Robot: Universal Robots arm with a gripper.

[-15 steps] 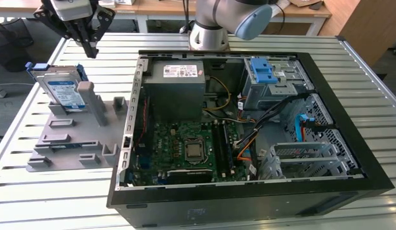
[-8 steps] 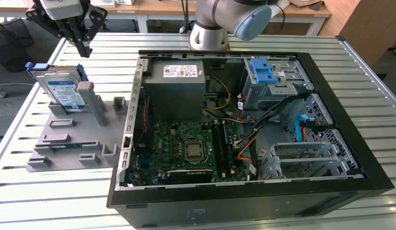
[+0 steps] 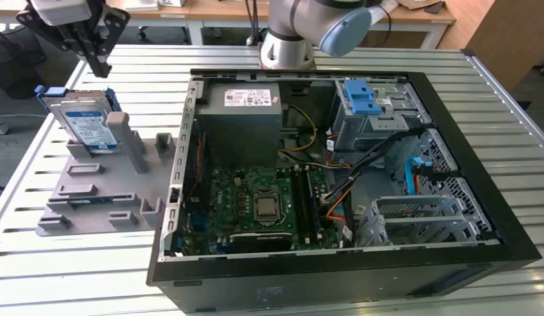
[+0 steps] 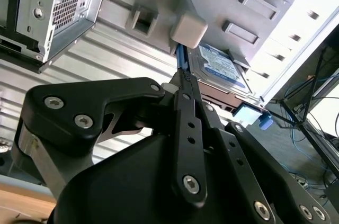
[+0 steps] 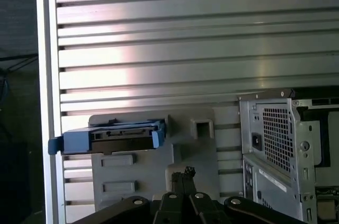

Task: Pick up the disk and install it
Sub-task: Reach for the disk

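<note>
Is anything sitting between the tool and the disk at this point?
Nothing visible does. The shut tool hangs above the disk, which stands on edge in the grey holder, to the exterior view's left of the open computer case. Only open air lies between them.

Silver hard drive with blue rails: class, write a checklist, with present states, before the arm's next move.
1. The silver rectangular hard drive with blue plastic rails stands upright in the grey plastic fixture: ok.
2. The black gripper is apart from it: ok.
3. Its jaws are open: not ok, shut.
4. The black computer case is open: ok.
5. Its grey metal drive cage is free: cannot tell.
</note>
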